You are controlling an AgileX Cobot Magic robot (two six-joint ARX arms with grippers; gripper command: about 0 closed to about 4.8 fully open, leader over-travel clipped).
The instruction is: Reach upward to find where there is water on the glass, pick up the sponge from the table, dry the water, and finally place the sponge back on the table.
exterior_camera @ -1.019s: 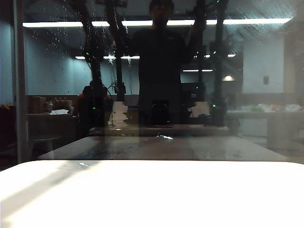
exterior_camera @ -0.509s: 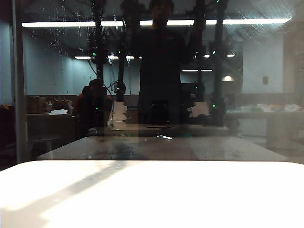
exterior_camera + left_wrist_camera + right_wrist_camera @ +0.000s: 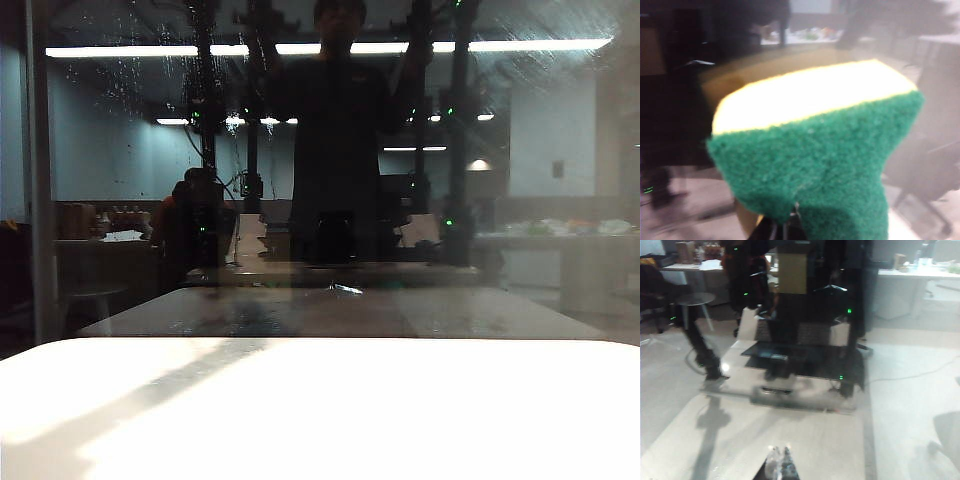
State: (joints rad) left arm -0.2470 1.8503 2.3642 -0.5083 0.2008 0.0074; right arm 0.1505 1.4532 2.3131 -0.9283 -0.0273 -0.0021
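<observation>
Since a second ago your arm's shadow has shifted across the table [image 3: 420, 420]. Left gripper [image 3: 782, 231] clamps the sponge [image 3: 815, 155] toward water [image 3: 125, 75] at eleven o'clock; right gripper [image 3: 779, 460] looks closed, idle.

From where I'm sitting, the exterior view is splitting into two exposures. The table [image 3: 400, 420] is blowing out to near pure white across the lower part, with a soft grey shadow band slanting from about 8 o'clock toward the middle. Above it the glass [image 3: 560, 200] is staying dark and mirror-like, and long ceiling strips are glaring at 12 o'clock. The water [image 3: 125, 75] is glinting pale around 11 o'clock.

The left wrist view is looking soft: the sponge [image 3: 815, 160] is filling it, its yellow face is clipping bright, and the background is smearing. The right wrist view is reading hazy, washed out and low-contrast.
</observation>
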